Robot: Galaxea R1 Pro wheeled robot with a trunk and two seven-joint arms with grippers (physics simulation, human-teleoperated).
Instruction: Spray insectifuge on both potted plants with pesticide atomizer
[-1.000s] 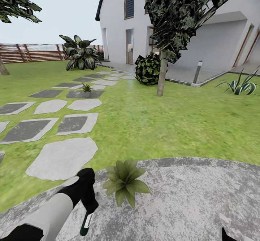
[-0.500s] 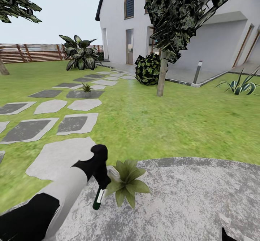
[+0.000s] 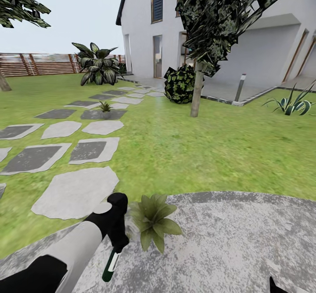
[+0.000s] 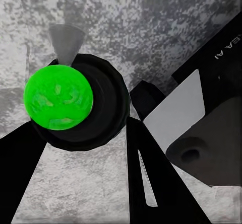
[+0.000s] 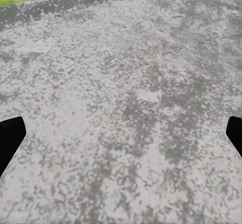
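Observation:
My left gripper [image 3: 116, 227] is shut on the pesticide atomizer [image 3: 109, 263], a dark bottle with a green mark that hangs bottom-down over the patio. It sits just left of the near potted plant [image 3: 153, 221], a rosette of pointed green leaves. In the left wrist view the bottle's round green top [image 4: 59, 97] faces the camera, with the black fingers [image 4: 151, 178] on either side of the atomizer [image 4: 101, 108]. The far potted plant [image 3: 105, 107] stands among the stepping slabs. My right gripper [image 5: 121, 133] is open above bare paving.
The round grey patio [image 3: 245, 240] lies underfoot, bordered by lawn [image 3: 188, 152]. Stepping slabs [image 3: 77, 192] run off to the left toward a broad-leaved bush [image 3: 97, 69] and the wooden fence [image 3: 39, 64]. A tree trunk [image 3: 196, 92] and a grey post [image 3: 240, 87] stand ahead by the house.
My left gripper swung the atomizer up and close to the near plant half a second ago. It has since dropped back down and a little to the left.

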